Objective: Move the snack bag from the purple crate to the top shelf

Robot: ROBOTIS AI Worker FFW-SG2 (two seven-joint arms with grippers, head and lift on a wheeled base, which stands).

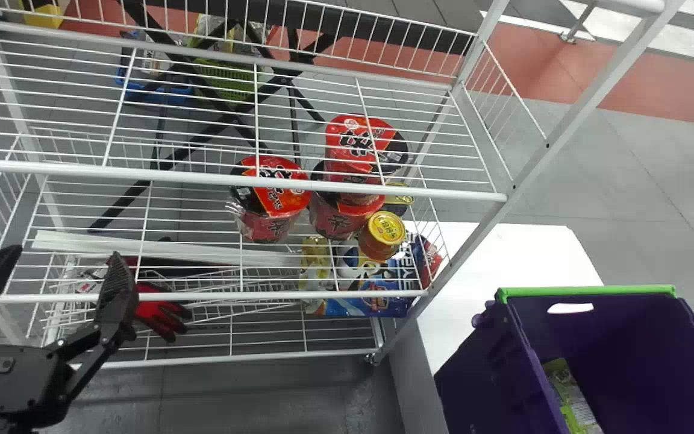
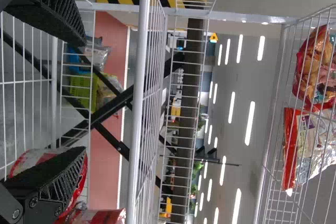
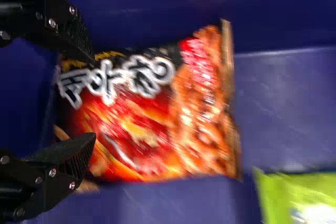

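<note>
My left gripper [image 1: 52,280] stands open in front of the white wire rack's left part. In the left wrist view, the left gripper [image 2: 84,96] has a wide gap between its fingers. The purple crate [image 1: 491,374] is at the lower right of the head view. Inside the crate, a black, red and orange snack bag [image 3: 152,114] lies under my right gripper [image 3: 93,98]. The right fingers are spread apart, with one end of the bag across the gap. Whether they touch it I cannot tell. An upper wire shelf [image 1: 220,175] spans the rack.
Red noodle cups [image 1: 271,205], a yellow-lidded jar [image 1: 383,235] and bagged snacks sit on lower shelves. A red glove [image 1: 163,316] lies low in the rack. A green packet [image 3: 302,198] shares the crate. Other snack bags [image 2: 310,145] rest on a shelf. A white table [image 1: 522,253] adjoins the crate.
</note>
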